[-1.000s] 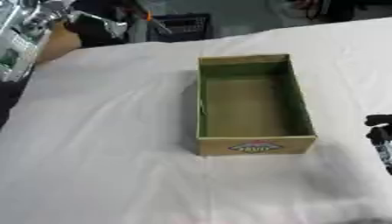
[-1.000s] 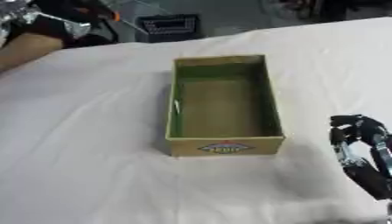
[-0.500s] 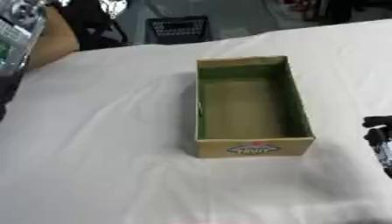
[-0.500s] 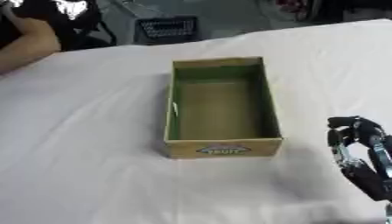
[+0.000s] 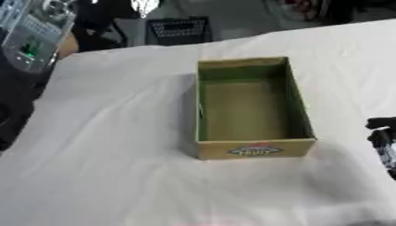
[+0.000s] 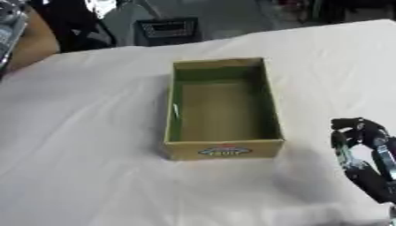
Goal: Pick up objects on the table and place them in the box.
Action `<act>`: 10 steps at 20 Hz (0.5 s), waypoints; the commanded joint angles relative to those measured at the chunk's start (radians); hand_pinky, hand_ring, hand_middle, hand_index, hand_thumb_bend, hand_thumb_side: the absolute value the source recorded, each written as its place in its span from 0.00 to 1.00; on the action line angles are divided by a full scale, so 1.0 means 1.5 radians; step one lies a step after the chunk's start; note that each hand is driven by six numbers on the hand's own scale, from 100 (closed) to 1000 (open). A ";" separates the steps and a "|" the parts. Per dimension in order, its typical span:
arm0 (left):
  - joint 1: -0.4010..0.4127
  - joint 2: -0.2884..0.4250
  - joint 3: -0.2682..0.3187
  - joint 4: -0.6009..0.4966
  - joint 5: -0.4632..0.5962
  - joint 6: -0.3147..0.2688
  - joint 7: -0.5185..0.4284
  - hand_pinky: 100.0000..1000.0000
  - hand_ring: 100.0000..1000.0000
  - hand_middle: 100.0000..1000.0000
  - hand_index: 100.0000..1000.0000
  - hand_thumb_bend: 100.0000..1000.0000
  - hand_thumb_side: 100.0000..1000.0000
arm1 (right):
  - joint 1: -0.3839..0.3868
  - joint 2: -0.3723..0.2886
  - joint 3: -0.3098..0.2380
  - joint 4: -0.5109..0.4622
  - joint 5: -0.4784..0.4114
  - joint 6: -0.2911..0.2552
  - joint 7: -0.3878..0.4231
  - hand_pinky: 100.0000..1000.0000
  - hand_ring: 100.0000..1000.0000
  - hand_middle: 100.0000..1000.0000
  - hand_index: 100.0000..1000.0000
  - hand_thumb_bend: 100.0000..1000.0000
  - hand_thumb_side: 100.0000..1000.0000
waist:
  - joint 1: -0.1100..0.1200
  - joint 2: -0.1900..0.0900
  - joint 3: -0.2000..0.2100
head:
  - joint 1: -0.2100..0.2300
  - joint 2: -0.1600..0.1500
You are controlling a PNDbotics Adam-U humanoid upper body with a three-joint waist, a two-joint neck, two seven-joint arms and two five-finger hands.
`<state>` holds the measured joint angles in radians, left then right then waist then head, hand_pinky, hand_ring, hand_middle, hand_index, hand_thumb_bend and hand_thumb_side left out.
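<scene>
— Where is the box?

— The box [image 6: 222, 110] sits open in the middle of the table [image 6: 85, 132], long side running away from the camera, green inside.

— And the hand?

— The right hand [image 6: 362, 152] shows at the lower right edge, just beside the box and apart from it, fingers curled at their tips around nothing. Part of the left hand shows at the upper left corner.

— The surroundings?

— A white cloth covers the table; a dark crate [image 6: 166, 30] stands on the floor beyond.

— Any writing?

— A label [image 6: 222, 151] marks the near wall, reading "FRUIT".
</scene>
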<state>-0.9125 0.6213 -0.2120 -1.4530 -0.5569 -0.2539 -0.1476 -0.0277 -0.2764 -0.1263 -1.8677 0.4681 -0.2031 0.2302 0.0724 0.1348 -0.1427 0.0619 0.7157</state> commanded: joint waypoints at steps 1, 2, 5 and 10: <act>-0.023 -0.010 -0.011 0.000 -0.006 -0.009 -0.014 0.00 0.05 0.08 0.19 0.00 0.16 | 0.000 -0.006 -0.001 -0.008 0.000 -0.001 0.002 0.46 0.54 0.63 0.76 0.12 0.76 | -0.004 -0.013 -0.001 | -0.001 -0.008; -0.026 -0.018 -0.018 0.002 -0.008 -0.013 -0.020 0.00 0.05 0.08 0.19 0.00 0.17 | 0.000 -0.005 -0.001 -0.008 0.000 -0.001 0.003 0.46 0.54 0.63 0.76 0.12 0.76 | -0.004 -0.013 -0.002 | -0.001 -0.008; -0.030 -0.039 -0.035 0.012 -0.017 -0.023 -0.034 0.00 0.05 0.08 0.19 0.00 0.17 | -0.001 -0.005 -0.001 -0.008 -0.001 -0.001 0.003 0.46 0.54 0.63 0.76 0.12 0.76 | -0.004 -0.013 -0.004 | -0.001 -0.009; -0.029 -0.087 -0.055 0.044 -0.039 -0.036 -0.043 0.00 0.05 0.09 0.20 0.00 0.18 | -0.002 -0.004 0.001 -0.008 -0.002 -0.002 0.004 0.46 0.54 0.63 0.76 0.12 0.76 | -0.006 -0.012 -0.007 | 0.002 -0.011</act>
<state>-0.9289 0.4933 -0.2955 -1.3875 -0.6062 -0.3014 -0.2104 -0.0277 -0.2747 -0.1258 -1.8677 0.4678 -0.2060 0.2335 0.0685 0.1347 -0.1520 0.0621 0.7115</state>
